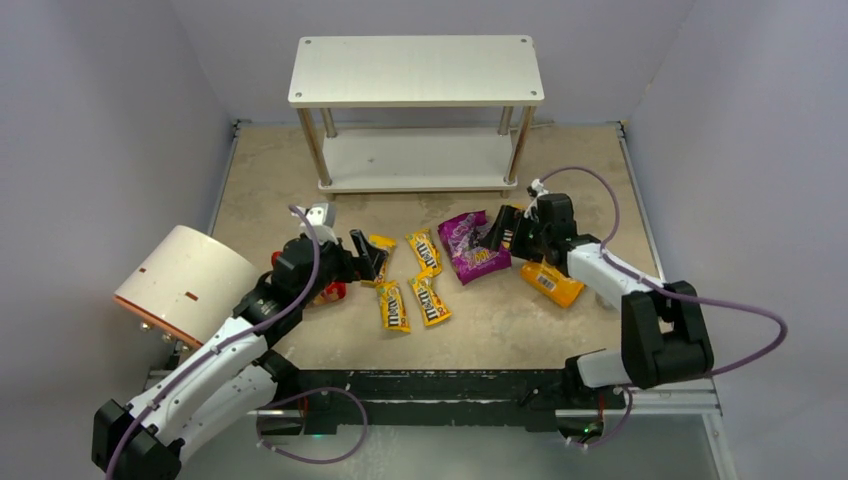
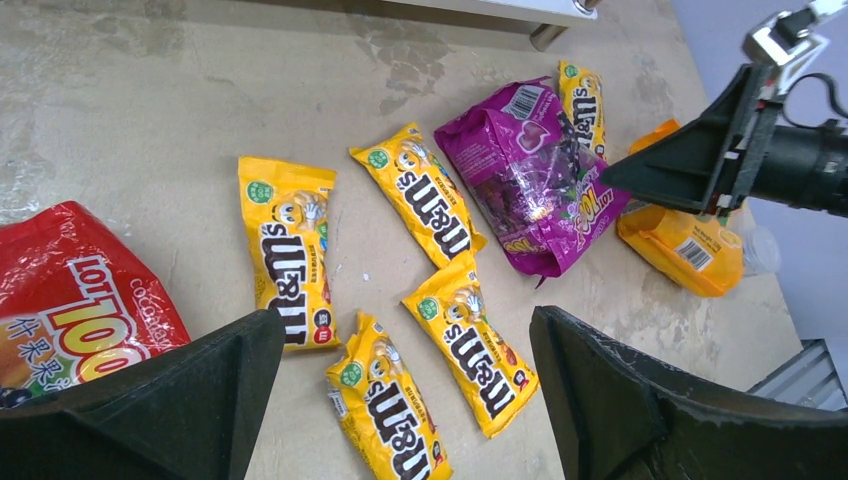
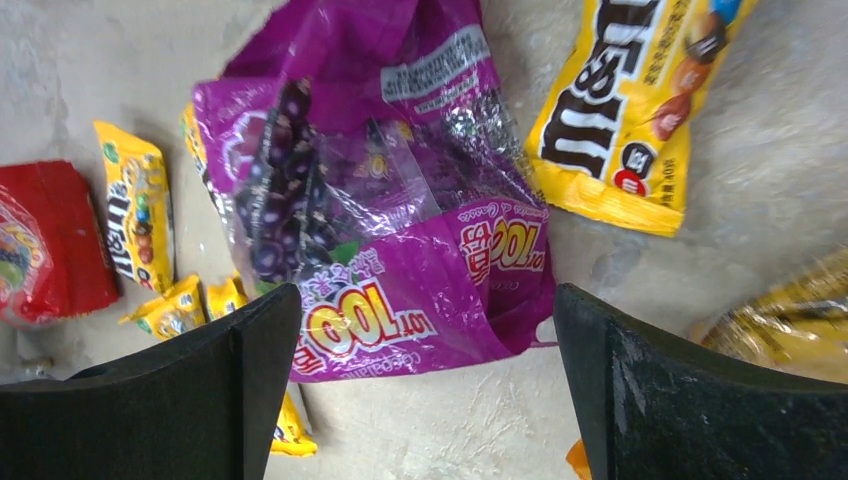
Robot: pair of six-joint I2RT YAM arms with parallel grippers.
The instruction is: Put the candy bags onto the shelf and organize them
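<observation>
The candy bags lie on the table in front of the two-tier white shelf (image 1: 415, 70). Both its boards are bare. The purple pouch (image 1: 472, 245) lies at the centre right. The orange pouch (image 1: 552, 283) lies right of it. The red pouch (image 2: 70, 300) is mostly under my left arm. Several yellow M&M's packets (image 1: 424, 252) lie between them. My left gripper (image 2: 405, 320) is open, well above two packets (image 2: 470, 340). My right gripper (image 3: 425, 300) is open and empty just over the purple pouch's (image 3: 370, 190) near edge. One packet (image 3: 620, 110) lies beyond it.
A white-and-orange cylinder (image 1: 185, 285) lies at the table's left edge beside my left arm. Grey walls close in the left, back and right. Purple cables loop off both arms. The right gripper (image 2: 690, 160) also shows in the left wrist view.
</observation>
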